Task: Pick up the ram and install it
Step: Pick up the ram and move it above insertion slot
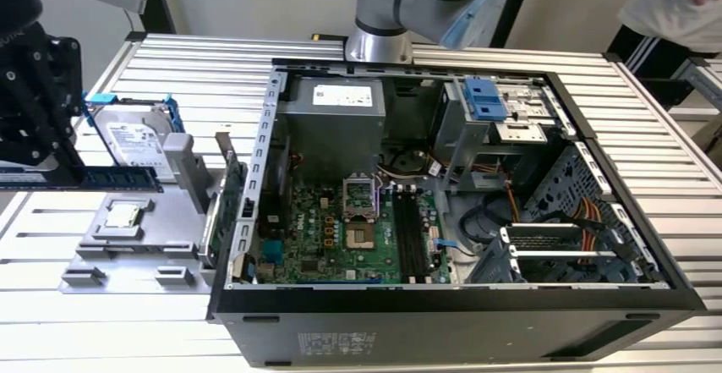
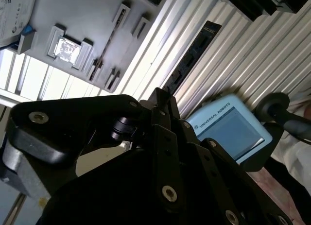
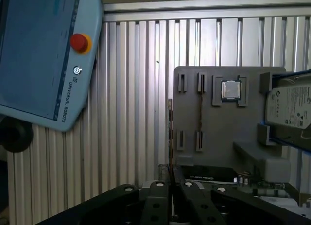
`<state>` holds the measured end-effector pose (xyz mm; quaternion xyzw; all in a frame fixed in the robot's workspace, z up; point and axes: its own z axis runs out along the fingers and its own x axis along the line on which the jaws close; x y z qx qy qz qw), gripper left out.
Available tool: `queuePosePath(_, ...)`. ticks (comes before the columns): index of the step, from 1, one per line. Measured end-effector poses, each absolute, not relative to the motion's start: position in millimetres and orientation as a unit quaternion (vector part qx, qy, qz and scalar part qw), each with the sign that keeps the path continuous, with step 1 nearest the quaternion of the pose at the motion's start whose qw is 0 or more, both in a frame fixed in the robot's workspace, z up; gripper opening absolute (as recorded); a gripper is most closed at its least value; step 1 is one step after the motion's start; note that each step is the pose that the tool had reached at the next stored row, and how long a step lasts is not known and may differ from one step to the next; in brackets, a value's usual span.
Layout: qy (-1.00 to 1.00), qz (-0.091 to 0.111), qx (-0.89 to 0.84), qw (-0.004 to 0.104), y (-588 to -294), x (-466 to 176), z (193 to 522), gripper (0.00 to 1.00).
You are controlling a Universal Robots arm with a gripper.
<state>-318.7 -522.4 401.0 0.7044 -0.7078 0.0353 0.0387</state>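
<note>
Gripper (image 2: 164,101) is clamping narrow on the ram (image 2: 192,52), pinching it near the middle, so the stick is jutting out on both sides of the fingertips. In the exterior view the ram (image 1: 113,178) is running roughly level, with one end pointing away from the gripper toward the hard drive (image 1: 135,140). The second wrist view is showing it over the ribbed bench (image 2: 233,50), just beside the grey fixture plate (image 2: 92,21) and not on it. I can't tell how high it is hanging. The processor chip (image 3: 231,89) is sitting in its pocket on that plate, off to one side of the gripper. The open PC case (image 1: 451,305) is lying well apart from the gripper, beyond the plate. Its motherboard (image 1: 338,238) is facing up and the memory slots (image 1: 412,238) are running lengthwise beside the CPU socket. My read is that the step in hand is the carry, with the ram gripped and nowhere near a slot yet. A grip near the middle still leaves both ends jutting out, so moving slowly and avoiding any swing or knock should stop the stick pivoting between the pads. It needs to clear the case's near wall before dropping inside. The stick's long axis should be parallel to the slot, edge connector down and notch matched, with the push straight and even. The teach pendant (image 3: 43,55) is lying on the bench on the gripper's other side, out of that path.
</note>
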Motion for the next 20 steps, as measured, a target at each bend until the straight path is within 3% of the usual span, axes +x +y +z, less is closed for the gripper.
queuePosePath(20, -0.708, 0.035, 0.704, 0.039, -522, -292, 401, 0.0)
